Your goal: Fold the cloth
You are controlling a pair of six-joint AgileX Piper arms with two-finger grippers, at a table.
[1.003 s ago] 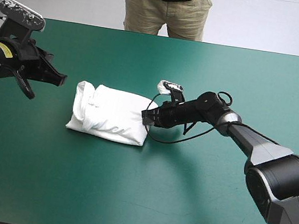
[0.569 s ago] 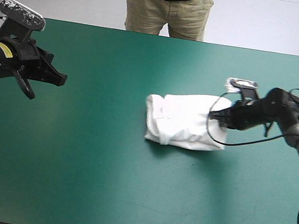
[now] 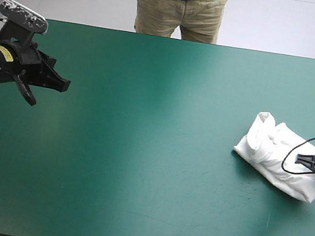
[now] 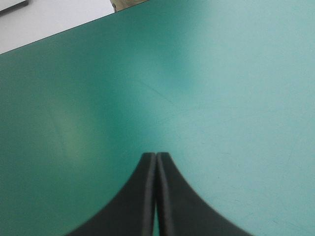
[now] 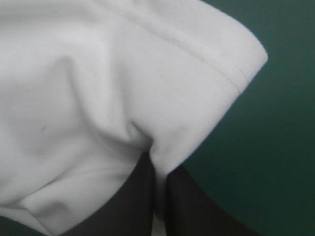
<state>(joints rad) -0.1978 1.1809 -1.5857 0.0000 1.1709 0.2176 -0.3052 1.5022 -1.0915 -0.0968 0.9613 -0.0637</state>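
The white T-shirt (image 3: 278, 158) lies as a folded bundle near the table's right edge, slightly skewed. My right gripper (image 3: 301, 160) is at the bundle's right end, shut on the T-shirt. In the right wrist view the white T-shirt (image 5: 113, 98) fills most of the picture, and a fold of it is pinched between the black fingers (image 5: 140, 191), with a hemmed edge ahead of them. My left gripper (image 3: 64, 84) hovers over the table's left side, far from the bundle. In the left wrist view the left gripper (image 4: 156, 158) is shut on nothing, above bare teal-green cover.
The teal-green table (image 3: 148, 171) stretches bare between the two arms. The bundle sits close to the table's right edge. A person (image 3: 179, 2) stands just beyond the far edge, not over the table.
My right gripper has dragged the folded T-shirt from left of the table's middle across to its right edge, turning it a little. The left arm has not moved.
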